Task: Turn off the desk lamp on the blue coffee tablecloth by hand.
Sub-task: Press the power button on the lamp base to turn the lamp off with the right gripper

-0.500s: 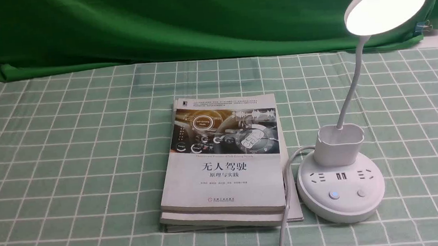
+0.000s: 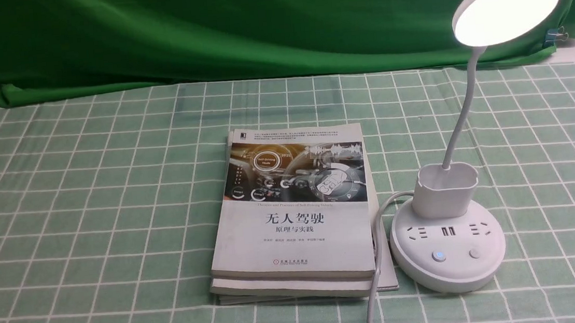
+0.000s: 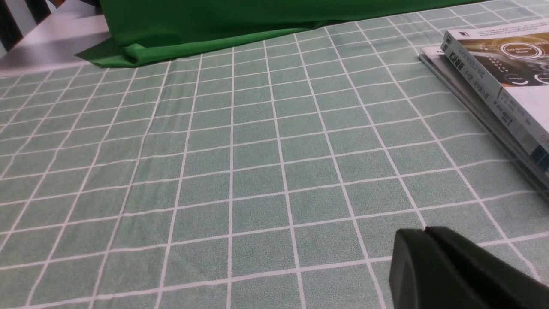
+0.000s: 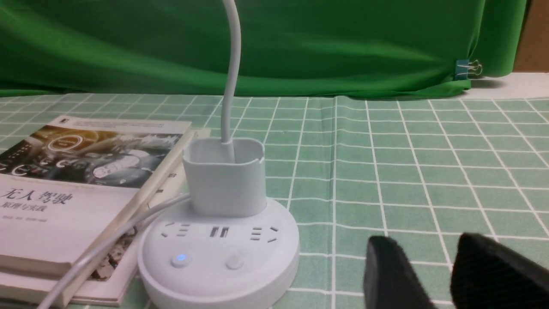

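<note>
Pale green cloth with a white grid (image 2: pixel 90 225) spreads across the work surface in the front view, backed by a dark green drape (image 2: pixel 203 33). On its right-hand side stands the desk lamp (image 2: pixel 449 251), its disc head (image 2: pixel 507 7) glowing; the round base sits just beside a stack of books (image 2: pixel 295 244), both buttons facing the robot, which probably suits a press from above. The cord (image 2: pixel 374 294) runs along the books' edge, perhaps to leave those buttons unobstructed. From the left wrist, part of the left gripper's dark tip shows above bare cloth; its jaws are fully shut, and they grip nothing. From the right wrist, the right gripper (image 4: pixel 422 244) holds its two blurred fingers well parted with nothing between them, apart from the lamp base, likely poised for reaching the lit blue button (image 4: pixel 181 260).
</note>
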